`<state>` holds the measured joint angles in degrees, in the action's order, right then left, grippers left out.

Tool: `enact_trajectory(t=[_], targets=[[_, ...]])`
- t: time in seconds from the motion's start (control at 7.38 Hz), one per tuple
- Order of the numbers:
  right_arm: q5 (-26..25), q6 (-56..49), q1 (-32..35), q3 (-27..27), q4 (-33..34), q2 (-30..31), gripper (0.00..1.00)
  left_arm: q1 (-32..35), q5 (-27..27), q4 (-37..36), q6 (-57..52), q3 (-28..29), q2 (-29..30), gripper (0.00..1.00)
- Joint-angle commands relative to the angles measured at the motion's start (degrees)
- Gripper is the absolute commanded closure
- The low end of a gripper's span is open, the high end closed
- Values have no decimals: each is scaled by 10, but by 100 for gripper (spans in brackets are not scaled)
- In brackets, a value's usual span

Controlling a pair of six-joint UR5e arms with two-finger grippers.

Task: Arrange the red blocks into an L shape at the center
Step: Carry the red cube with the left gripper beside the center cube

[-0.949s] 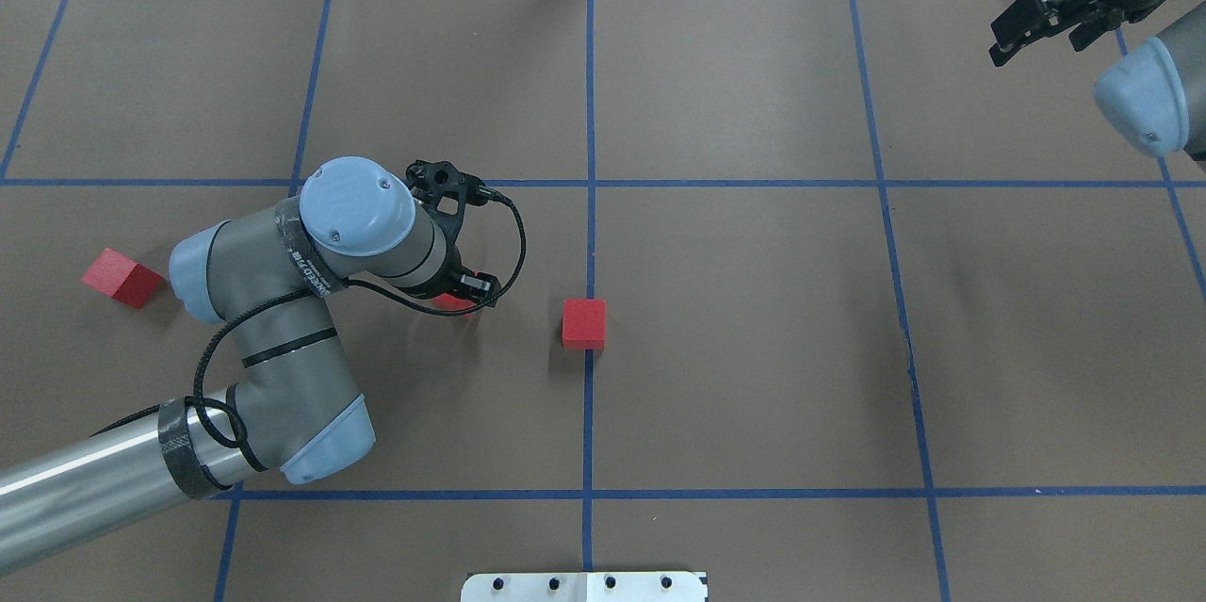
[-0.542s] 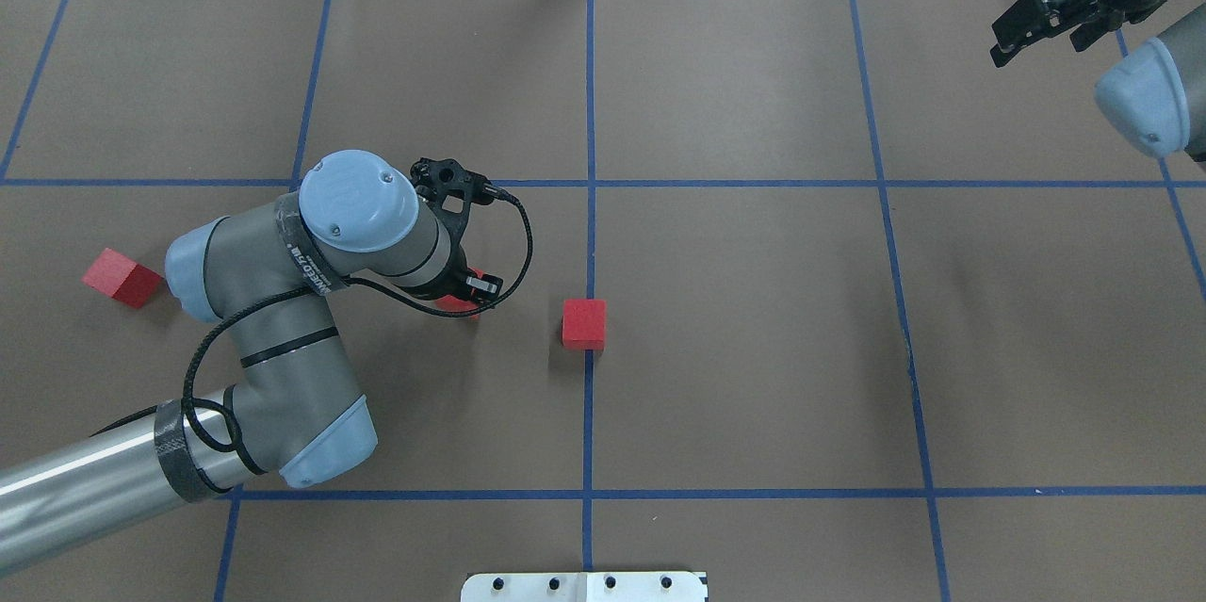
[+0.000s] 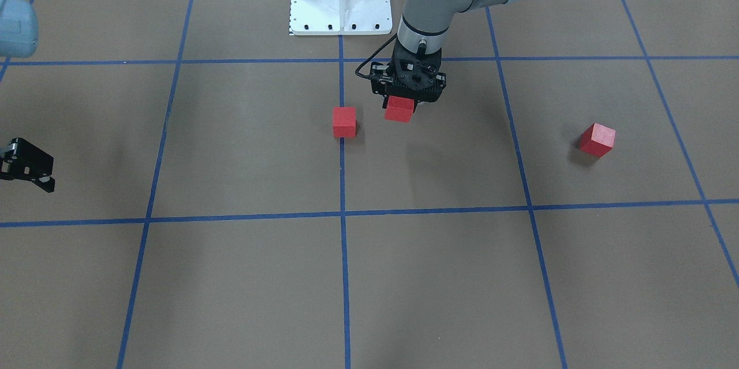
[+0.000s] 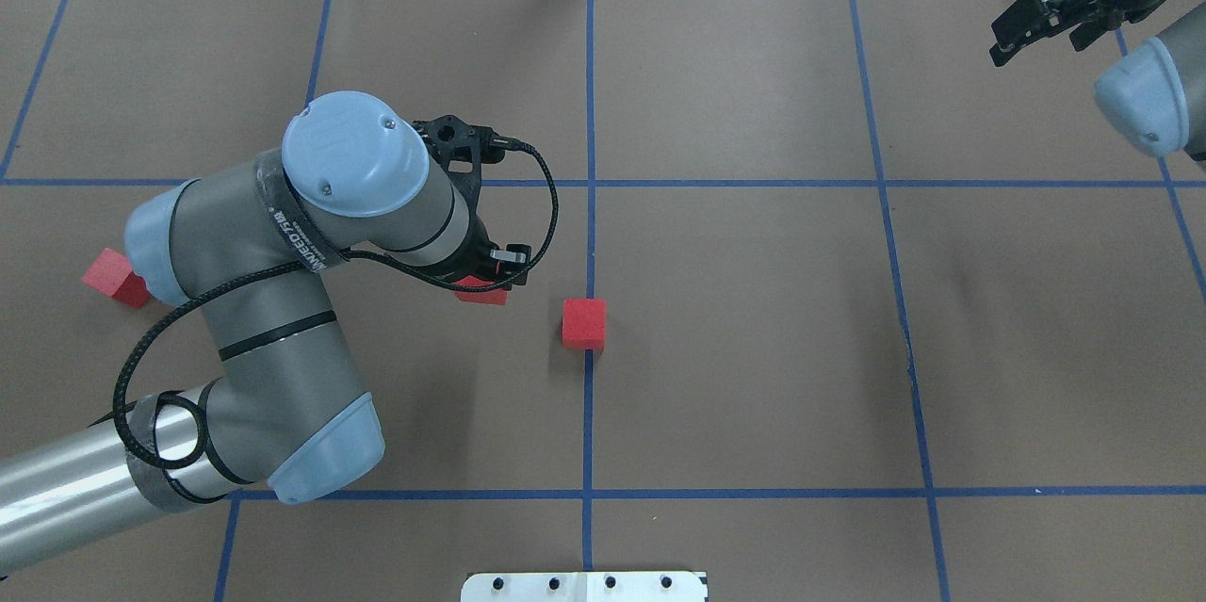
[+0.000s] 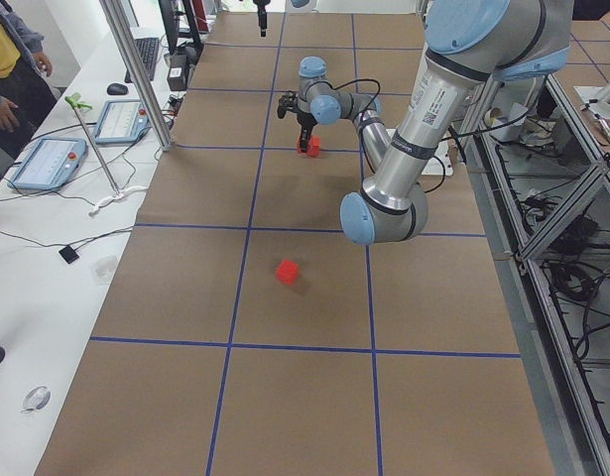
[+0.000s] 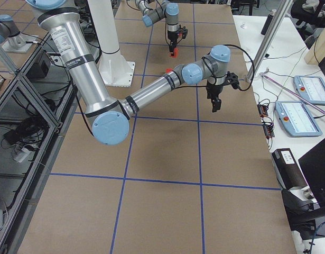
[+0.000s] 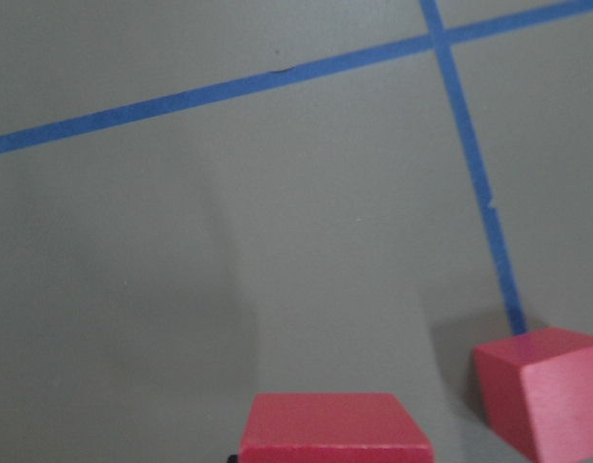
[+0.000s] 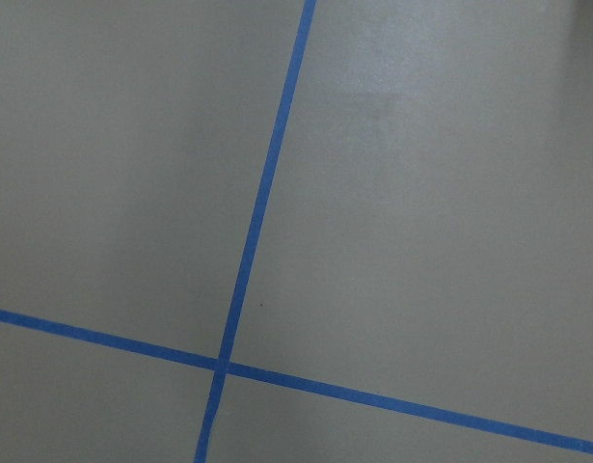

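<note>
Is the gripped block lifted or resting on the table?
Lifted: the left gripper is shut on the block, whose shadow lies apart from it on the table.

Left pincer [image 3: 400,104] with red block [image 3: 399,112] higher

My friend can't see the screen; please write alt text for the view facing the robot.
The robot's left pincer holds a small red block beside a second red block resting on a blue tape line of the brown floor. A third red block lies far to the picture's right; the right pincer hangs at its left edge.
</note>
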<state>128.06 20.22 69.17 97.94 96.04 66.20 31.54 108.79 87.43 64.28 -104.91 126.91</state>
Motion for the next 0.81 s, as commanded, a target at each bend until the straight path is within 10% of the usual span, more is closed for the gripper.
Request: enact_trajectory(t=[0.0,0.68], targets=[[0,0,0,0,0,1,0,-1,-1,-36,46,25,56,100],[0,0,0,1,0,2,0,-3,-3,-32,59,177,142,100]])
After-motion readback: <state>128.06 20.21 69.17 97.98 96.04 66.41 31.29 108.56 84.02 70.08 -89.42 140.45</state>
